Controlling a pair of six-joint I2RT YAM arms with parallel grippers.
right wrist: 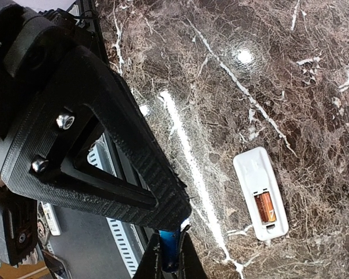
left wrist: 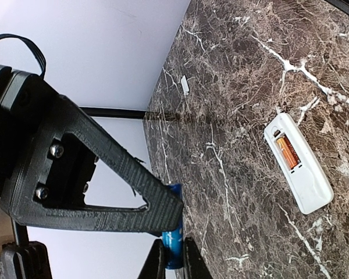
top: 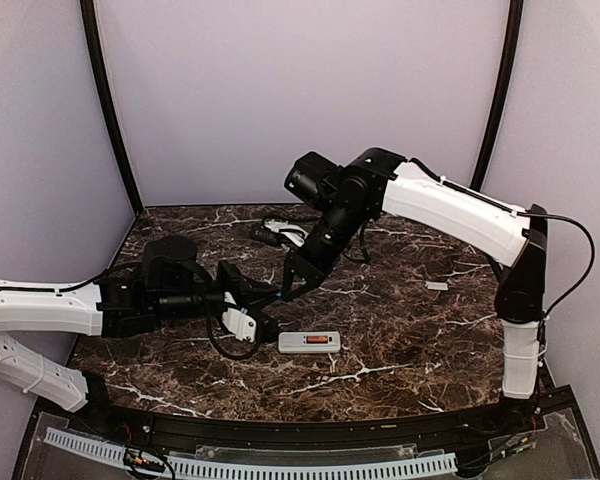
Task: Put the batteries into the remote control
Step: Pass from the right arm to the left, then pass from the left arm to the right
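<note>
remote control (top: 309,342) lies flat on the dark marble table (top: 410,340), back side up, toward the near edge and just right of the left arm's wrist; its recessed bay is uncovered, and the orange battery (left wrist: 287,152) sits lengthwise inside it; blue battery (left wrist: 173,249) is apart from the remote, up and to its left in the top view, at the spot where the two arms meet; left gripper (left wrist: 172,224) is closed on this blue cylinder, its black finger tip pressed against one end; right gripper (right wrist: 175,224) is clamped on the same battery from the other side; in each wrist view that arm's own two fingertips straddle the blue cylinder; small whitish cover plate (top: 437,286) lies flat on the right part of the table, well apart from the remote and from both grippers.
</note>
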